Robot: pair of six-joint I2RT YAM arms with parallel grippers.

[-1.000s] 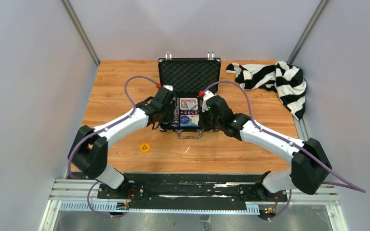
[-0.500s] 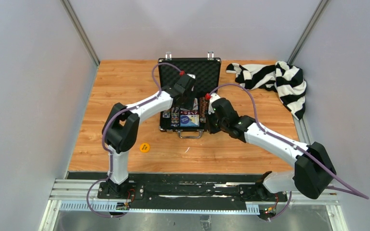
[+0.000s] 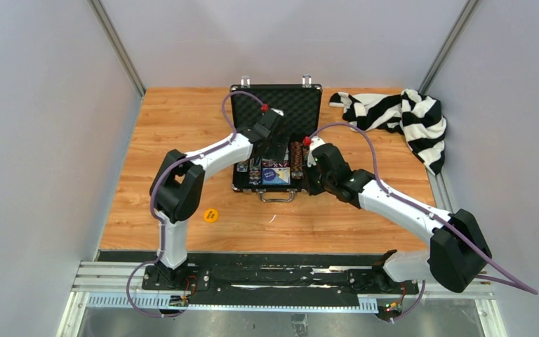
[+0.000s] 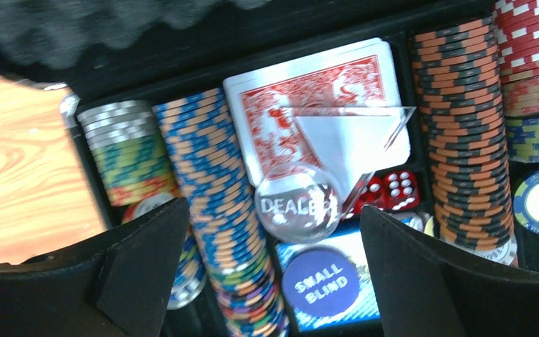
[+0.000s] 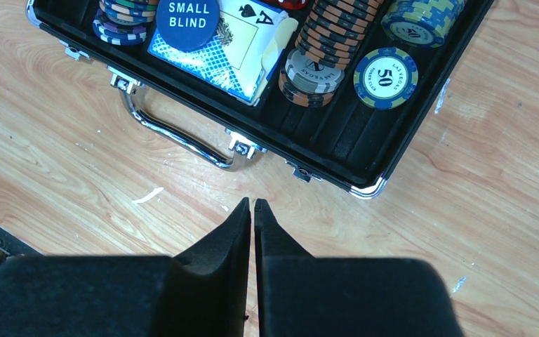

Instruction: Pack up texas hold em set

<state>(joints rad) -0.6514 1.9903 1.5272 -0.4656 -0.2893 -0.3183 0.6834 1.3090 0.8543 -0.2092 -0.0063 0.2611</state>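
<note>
The black rectangular foam-lined briefcase (image 3: 291, 105) lies open on the wooden table (image 3: 175, 133), multicoloured poker chips (image 4: 217, 203) and a red-backed card deck (image 4: 309, 84) inside; the left gripper (image 4: 272, 214) hovers over them, fingers spread wide, empty; the right gripper (image 5: 253, 205), pinched closed on nothing, hangs beside the chrome metal handle (image 5: 182, 144).

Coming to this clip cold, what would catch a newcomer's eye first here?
The open black briefcase mid-table, packed with rows of striped poker chips, draws the eye first, with a clear DEALER button overlapping the red-backed card deck. Next come the black-and-white striped cloth bunched at the far right corner and a lone yellow button on the wood left of the case's handle.
</note>
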